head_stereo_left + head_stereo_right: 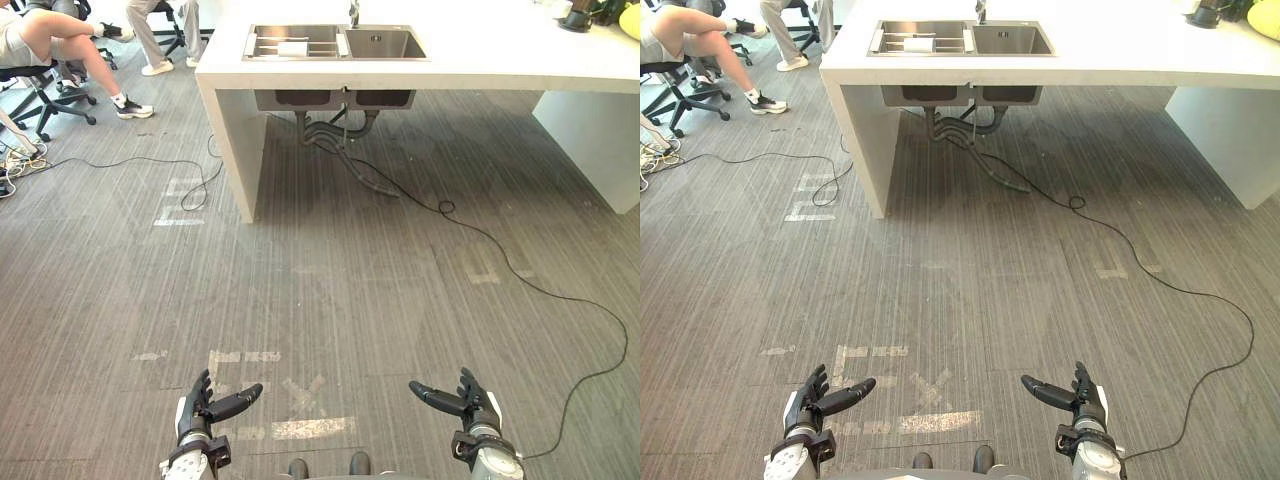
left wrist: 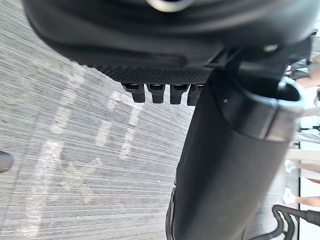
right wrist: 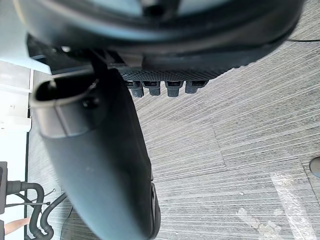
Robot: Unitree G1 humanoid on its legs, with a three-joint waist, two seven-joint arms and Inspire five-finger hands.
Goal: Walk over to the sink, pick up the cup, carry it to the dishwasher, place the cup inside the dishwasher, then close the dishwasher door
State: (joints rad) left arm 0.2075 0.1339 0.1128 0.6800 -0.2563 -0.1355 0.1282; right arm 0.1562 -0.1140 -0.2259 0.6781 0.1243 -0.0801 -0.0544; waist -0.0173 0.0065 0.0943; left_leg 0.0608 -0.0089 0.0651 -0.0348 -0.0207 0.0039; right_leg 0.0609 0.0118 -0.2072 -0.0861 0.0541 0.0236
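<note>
Both hands hang empty, well short of the sink (image 1: 335, 42): the left hand (image 1: 205, 408) and the right hand (image 1: 468, 405) have straight, relaxed fingers. The cup (image 1: 293, 47) seems to be the pale thing in the sink's left basin, though it is too small to be sure. A walk that drifts off-line could bump the counter (image 1: 480, 70) edge or stop with that basin out of reach. Grey plank floor (image 1: 330, 280) with worn tape marks (image 1: 300, 428) lies before the sink. Seated people (image 1: 50, 40) on office chairs are to its left.
</note>
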